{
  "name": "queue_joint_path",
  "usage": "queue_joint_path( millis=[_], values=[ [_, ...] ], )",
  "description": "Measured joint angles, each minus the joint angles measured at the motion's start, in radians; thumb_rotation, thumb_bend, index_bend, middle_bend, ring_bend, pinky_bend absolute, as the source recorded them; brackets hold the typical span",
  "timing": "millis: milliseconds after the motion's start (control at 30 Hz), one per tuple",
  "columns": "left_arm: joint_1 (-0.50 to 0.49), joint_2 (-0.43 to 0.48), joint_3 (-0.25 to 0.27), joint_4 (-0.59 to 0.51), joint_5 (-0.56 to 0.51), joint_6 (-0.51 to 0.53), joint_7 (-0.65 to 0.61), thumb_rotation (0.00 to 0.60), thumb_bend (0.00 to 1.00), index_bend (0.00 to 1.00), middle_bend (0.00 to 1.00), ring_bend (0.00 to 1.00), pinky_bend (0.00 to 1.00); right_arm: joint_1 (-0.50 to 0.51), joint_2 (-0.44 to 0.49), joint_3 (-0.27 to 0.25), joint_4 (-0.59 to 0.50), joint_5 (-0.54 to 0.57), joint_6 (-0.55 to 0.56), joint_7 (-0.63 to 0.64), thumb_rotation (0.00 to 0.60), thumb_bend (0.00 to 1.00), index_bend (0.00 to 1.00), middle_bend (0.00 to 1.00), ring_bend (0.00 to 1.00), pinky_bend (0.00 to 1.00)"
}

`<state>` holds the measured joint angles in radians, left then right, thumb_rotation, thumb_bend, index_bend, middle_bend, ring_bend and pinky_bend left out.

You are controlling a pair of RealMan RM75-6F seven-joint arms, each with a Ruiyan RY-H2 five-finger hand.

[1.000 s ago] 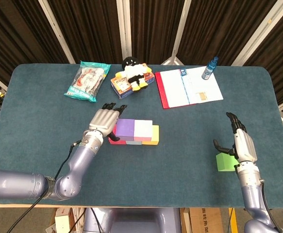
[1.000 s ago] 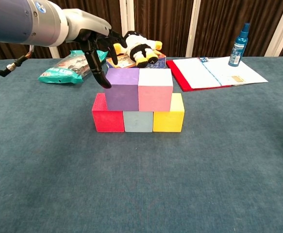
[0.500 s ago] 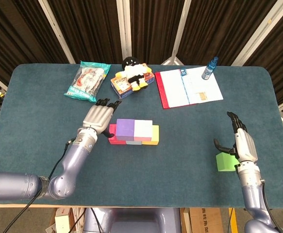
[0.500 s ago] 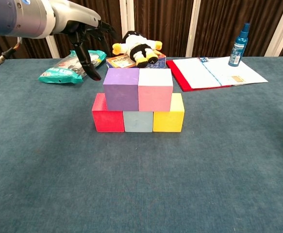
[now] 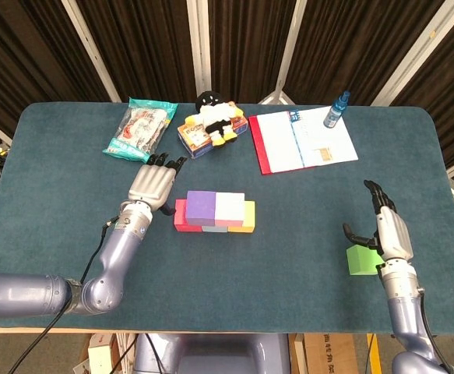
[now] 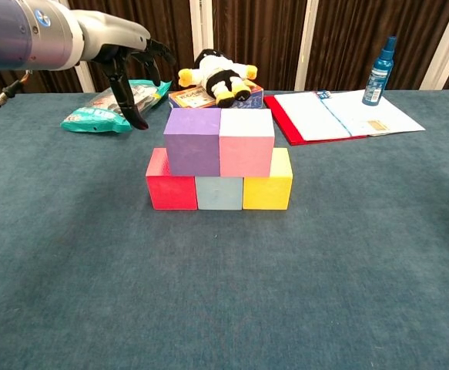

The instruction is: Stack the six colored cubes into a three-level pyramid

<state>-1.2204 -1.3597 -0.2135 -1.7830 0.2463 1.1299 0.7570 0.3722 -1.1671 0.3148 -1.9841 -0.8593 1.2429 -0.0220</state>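
Note:
Red (image 6: pixel 171 186), grey-blue (image 6: pixel 219 193) and yellow (image 6: pixel 269 186) cubes form a bottom row mid-table. On them sit a purple cube (image 6: pixel 193 140) (image 5: pixel 201 206) and a pink cube (image 6: pixel 246 142) (image 5: pixel 229 207), side by side. My left hand (image 5: pixel 153 185) (image 6: pixel 126 62) hovers open just left of the stack, fingers spread, touching nothing. A green cube (image 5: pixel 360 259) lies apart at the right, near the table's front. My right hand (image 5: pixel 385 226) stands open right beside it, fingers up, holding nothing.
Along the back lie a snack bag (image 5: pixel 141 129), a small box with a plush toy (image 5: pixel 212 117) on it, an open red-covered notebook (image 5: pixel 300 140) and a blue spray bottle (image 5: pixel 336 109). The table's right edge is close to the green cube.
My left hand has drawn back from the purple cube, moving left and away from the stack. The right hand and all cubes have stayed put.

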Motion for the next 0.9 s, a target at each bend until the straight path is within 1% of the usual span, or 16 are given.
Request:
queue_joint_path(
  millis=[67,333,533,900],
  values=[
    [0.001,-0.009,0.0,0.009,0.008,0.002,0.0,0.6,0.17,0.0,0.17,0.01,0.0,0.001,-0.001,-0.001,0.001,0.0,0.0,-0.002,0.6,0.36,0.0,0.0,0.0,0.0],
    [0.012,-0.057,0.001,0.045,0.051,0.01,-0.007,0.6,0.17,0.0,0.16,0.01,0.0,0.001,-0.003,-0.003,0.003,0.001,0.0,-0.005,0.6,0.36,0.0,0.0,0.0,0.0],
    [0.015,-0.09,0.0,0.072,0.072,0.012,-0.001,0.6,0.2,0.0,0.16,0.01,0.0,0.001,-0.004,-0.002,0.005,0.004,-0.001,-0.004,0.6,0.36,0.0,0.0,0.0,0.0],
    [0.022,-0.124,-0.008,0.102,0.088,0.005,0.009,0.6,0.21,0.0,0.17,0.01,0.0,0.002,-0.004,-0.003,0.007,0.008,-0.005,-0.003,0.6,0.36,0.0,0.0,0.0,0.0]
  ],
)
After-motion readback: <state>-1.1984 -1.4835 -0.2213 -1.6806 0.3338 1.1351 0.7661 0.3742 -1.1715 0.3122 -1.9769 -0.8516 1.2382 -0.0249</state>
